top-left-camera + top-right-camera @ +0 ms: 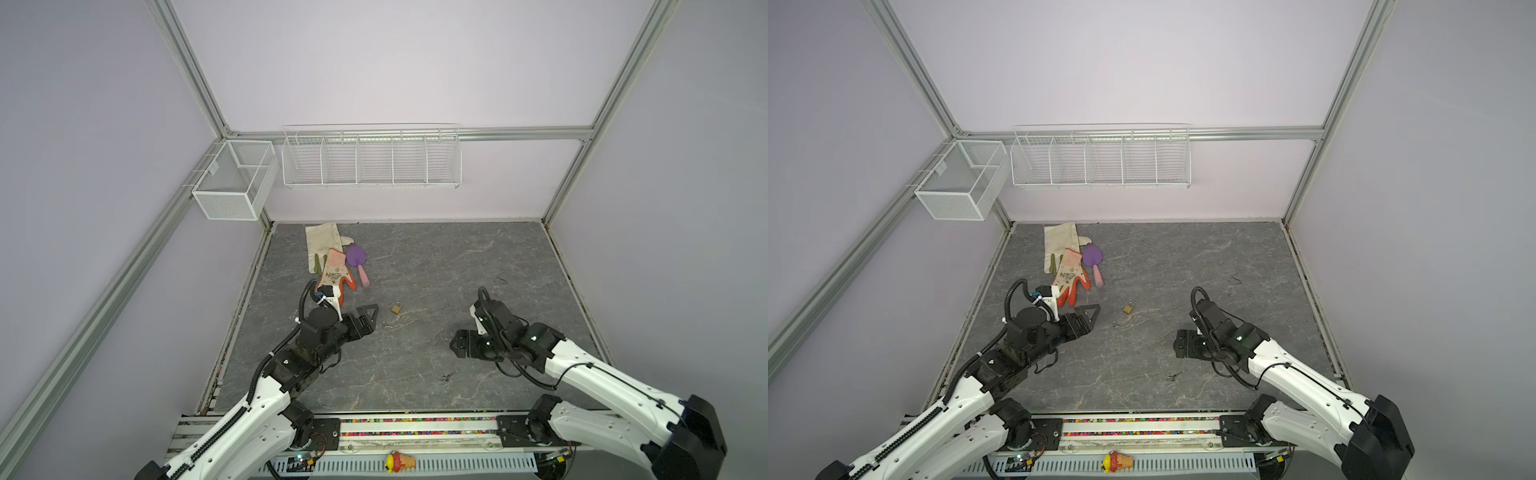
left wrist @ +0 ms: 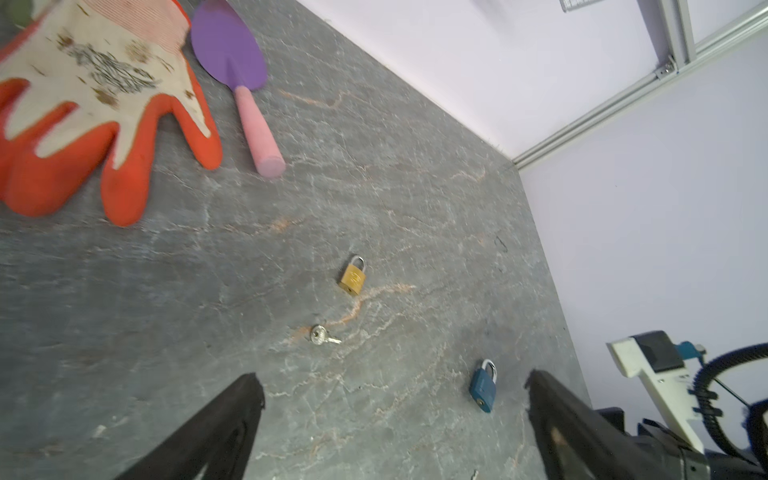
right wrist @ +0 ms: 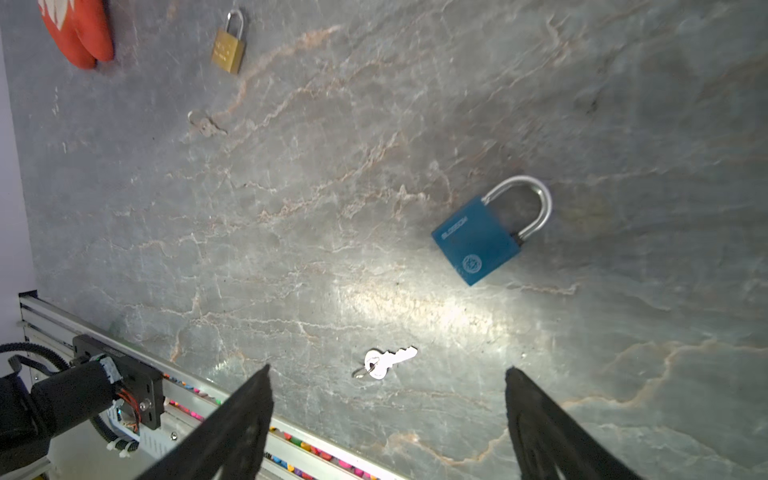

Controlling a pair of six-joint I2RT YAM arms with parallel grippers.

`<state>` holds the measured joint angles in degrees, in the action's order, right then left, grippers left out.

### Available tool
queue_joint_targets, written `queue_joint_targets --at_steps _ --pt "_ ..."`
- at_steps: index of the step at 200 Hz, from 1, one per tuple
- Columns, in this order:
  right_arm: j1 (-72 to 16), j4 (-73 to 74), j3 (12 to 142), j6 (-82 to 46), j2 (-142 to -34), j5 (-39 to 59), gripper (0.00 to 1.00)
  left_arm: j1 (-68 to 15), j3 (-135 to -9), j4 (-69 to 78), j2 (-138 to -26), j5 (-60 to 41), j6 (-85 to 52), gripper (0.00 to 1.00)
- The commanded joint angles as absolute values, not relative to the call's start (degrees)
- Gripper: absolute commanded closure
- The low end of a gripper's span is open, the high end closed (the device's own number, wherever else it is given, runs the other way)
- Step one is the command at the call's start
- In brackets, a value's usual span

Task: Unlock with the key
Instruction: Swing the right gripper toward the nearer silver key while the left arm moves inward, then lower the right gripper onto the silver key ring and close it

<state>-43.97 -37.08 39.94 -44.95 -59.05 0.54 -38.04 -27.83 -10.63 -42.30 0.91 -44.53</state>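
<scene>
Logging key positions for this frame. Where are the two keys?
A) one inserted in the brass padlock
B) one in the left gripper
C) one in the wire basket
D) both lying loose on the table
D: one key lies near the brass padlock, the other key lies near the blue padlock, and the left gripper and right gripper are both open and empty.

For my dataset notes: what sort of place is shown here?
Most likely a robot test cell, not a home: an aluminium frame with plain walls, a left arm and right arm on a front rail, and a staged brass padlock and key.
</scene>
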Motion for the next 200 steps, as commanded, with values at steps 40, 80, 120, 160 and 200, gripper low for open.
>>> queue_joint_targets --at_steps 40,80,120,160,200 --pt "-58.06 -34.92 37.14 -59.26 -61.27 -4.21 0.12 -49.11 -27.2 -10.54 -42.92 7.5 -49.43 0.01" --pt "-61.07 -29.31 34.08 -62.6 -64.01 -3.34 0.11 -51.87 -25.99 -8.7 -44.72 10.12 -51.84 0.01" --pt "-63.49 -25.75 33.71 -64.71 -67.99 -3.25 0.11 -55.82 -25.24 -5.41 -47.25 13.85 -54.13 0.01" --pt "-63.63 -24.69 33.36 -64.78 -70.85 -3.1 0.11 -56.21 -25.87 -7.38 -48.0 14.56 -53.64 0.01" --pt "-63.63 -24.54 34.54 -64.17 -73.88 -2.91 0.11 -56.16 -27.77 -12.23 -47.56 16.25 -53.43 0.01"
